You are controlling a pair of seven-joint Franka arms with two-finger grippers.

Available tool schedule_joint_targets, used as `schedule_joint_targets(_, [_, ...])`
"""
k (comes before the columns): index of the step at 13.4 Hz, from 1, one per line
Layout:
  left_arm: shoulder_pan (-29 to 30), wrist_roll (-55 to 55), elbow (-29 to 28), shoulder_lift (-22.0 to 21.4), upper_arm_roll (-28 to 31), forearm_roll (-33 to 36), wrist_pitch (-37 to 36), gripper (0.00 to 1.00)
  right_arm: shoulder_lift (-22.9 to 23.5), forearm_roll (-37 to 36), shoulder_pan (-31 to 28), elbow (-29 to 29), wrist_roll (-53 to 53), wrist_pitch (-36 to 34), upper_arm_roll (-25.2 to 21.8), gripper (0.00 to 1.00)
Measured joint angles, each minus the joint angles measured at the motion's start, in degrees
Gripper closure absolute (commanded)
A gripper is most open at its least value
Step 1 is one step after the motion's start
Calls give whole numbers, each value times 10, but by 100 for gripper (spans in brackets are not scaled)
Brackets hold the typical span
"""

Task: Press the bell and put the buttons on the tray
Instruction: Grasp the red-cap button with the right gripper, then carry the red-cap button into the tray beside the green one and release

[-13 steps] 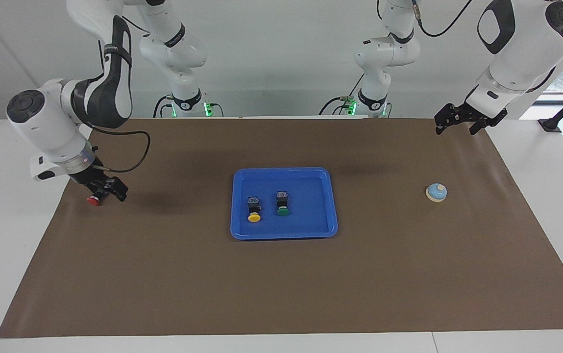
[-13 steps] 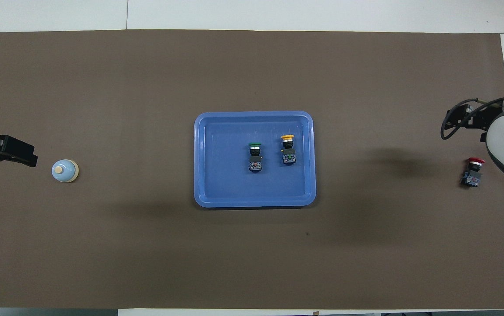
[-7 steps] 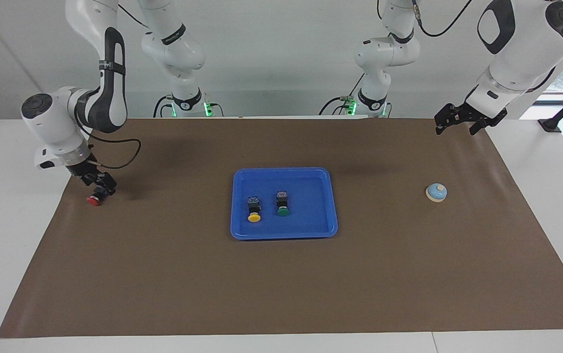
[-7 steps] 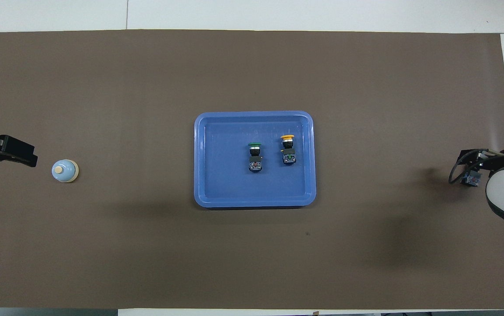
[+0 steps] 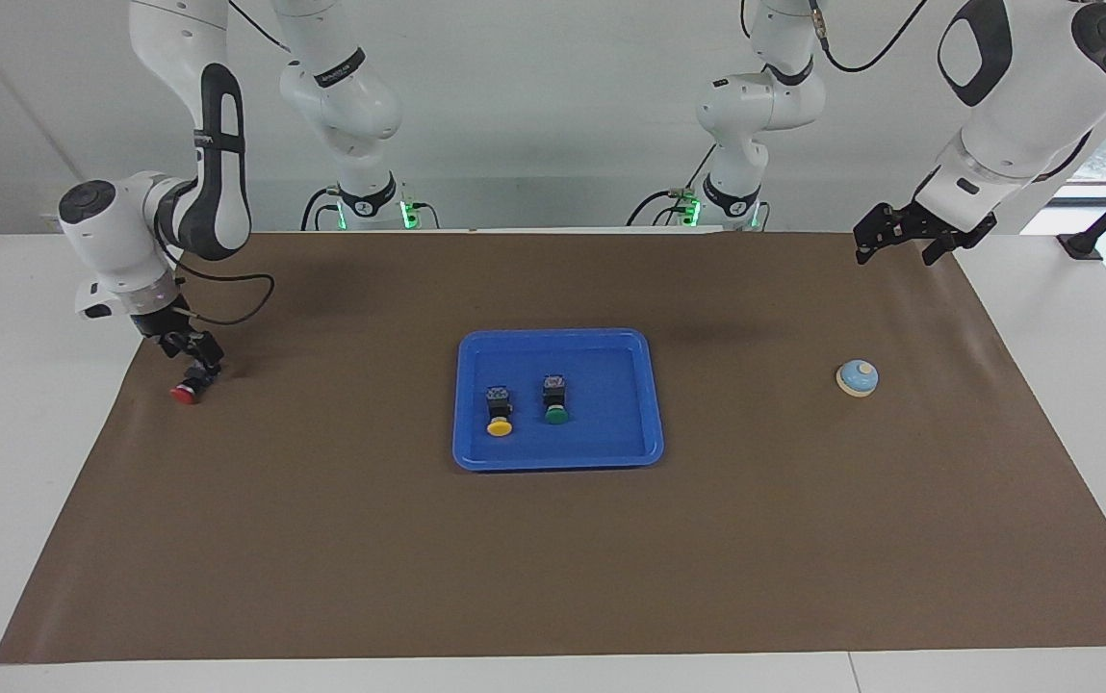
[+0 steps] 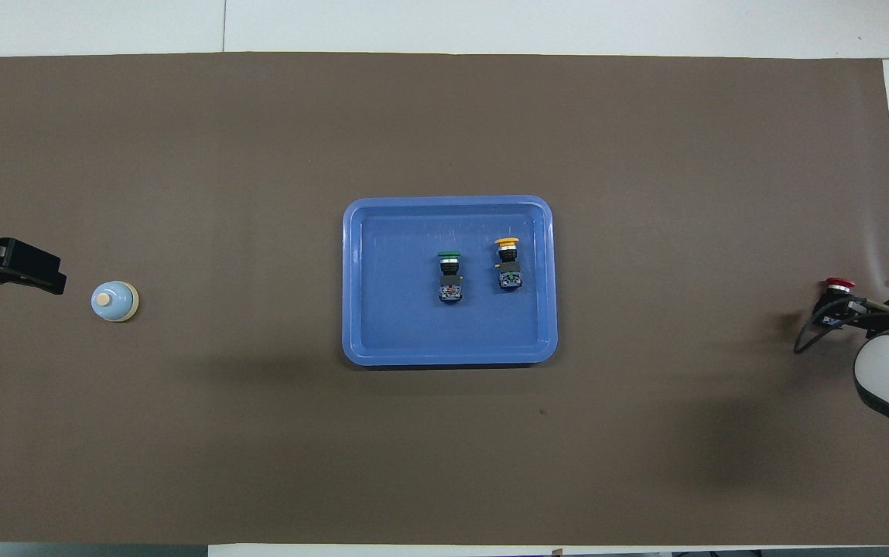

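Note:
The red button [image 5: 186, 392] lies on the brown mat near the right arm's end of the table. My right gripper [image 5: 198, 372] is down at the button's black body; in the overhead view [image 6: 839, 312] it covers the body and only the red cap [image 6: 838, 284] shows. The yellow button [image 5: 499, 412] and the green button [image 5: 555, 400] lie side by side in the blue tray [image 5: 654, 404], also seen in the overhead view [image 6: 351, 278]. The light blue bell [image 5: 857, 377] stands on the mat toward the left arm's end. My left gripper [image 5: 895, 256] waits open in the air, apart from the bell.
The brown mat [image 5: 553, 558] covers most of the white table, with bare white strips at both ends. The arm bases stand along the robots' edge.
My right arm has drawn its wrist in and turned it, and the right gripper has settled onto the red button's body. The button, the tray and the left arm have not moved.

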Motion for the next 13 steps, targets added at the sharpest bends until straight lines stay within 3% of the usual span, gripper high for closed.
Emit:
schedule_joint_targets(1, [0,0,0,0,0,0,0,0,8,0,-6,-2,-8,15,0,35])
schedule_joint_targets(3, [0,0,0,0,0,0,0,0,21,0,-12,-2,-14,30,0,100])
schedule_joint_targets(9, [0,0,0,0,0,0,0,0,16,0,2,17,-14,-10,9,100])
schedule_joint_targets(13, [0,0,0,0,0,0,0,0,15,0,69,116,18,-155,12,100])
